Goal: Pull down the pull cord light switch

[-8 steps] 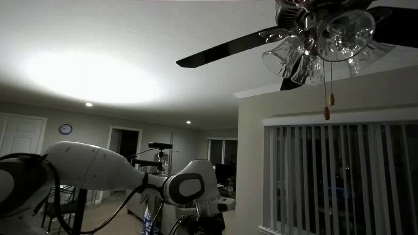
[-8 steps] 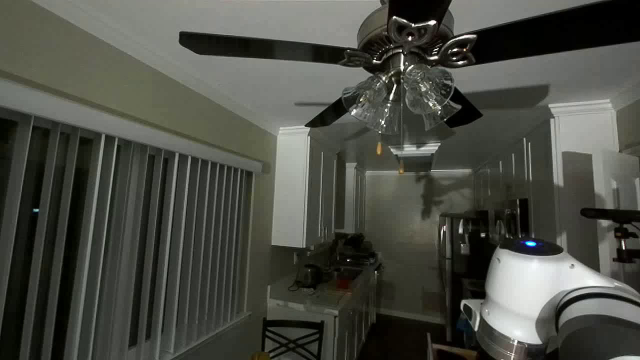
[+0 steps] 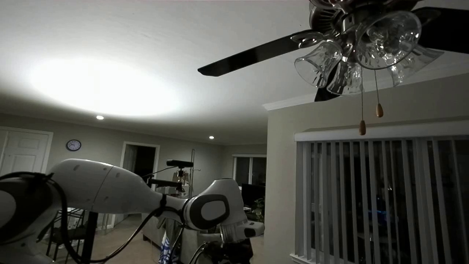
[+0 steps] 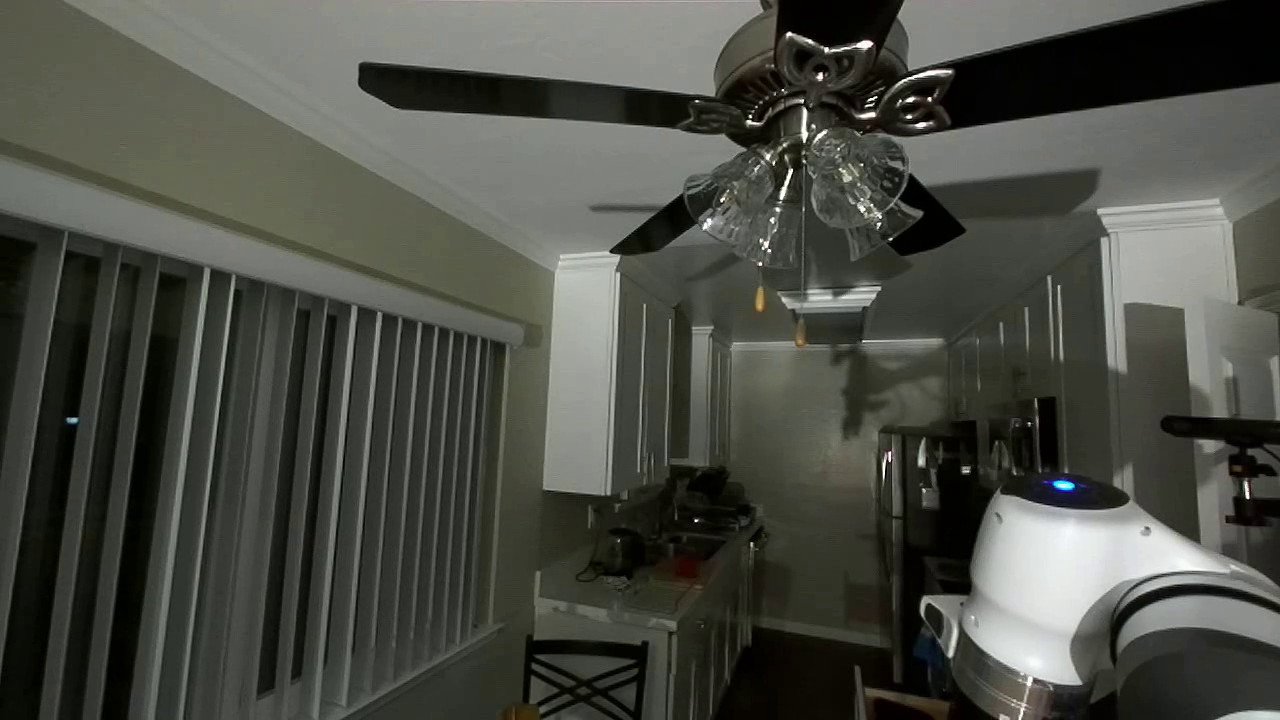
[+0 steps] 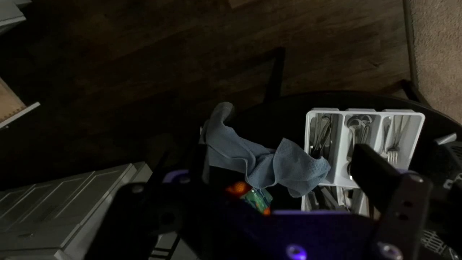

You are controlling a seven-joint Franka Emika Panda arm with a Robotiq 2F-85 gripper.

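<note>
Swung farther apart, the long pull cord [image 3: 362, 127] and short cord [image 3: 379, 110] hang under the fan [image 3: 347, 46]; the gripper [image 5: 279, 155], lower than the fan, is wide.

No text, brand or number is standing out clearly enough to be read. In an exterior view, the round wall clock [image 3: 73, 145] is showing marks around its pale face, but they are coming out too small to make out. In the wrist view, a green packet [image 5: 257, 199] is carrying a coloured print, its details blurring, and a dark object [image 5: 442, 162] at the right edge is bearing a pale, unreadable mark.
</note>
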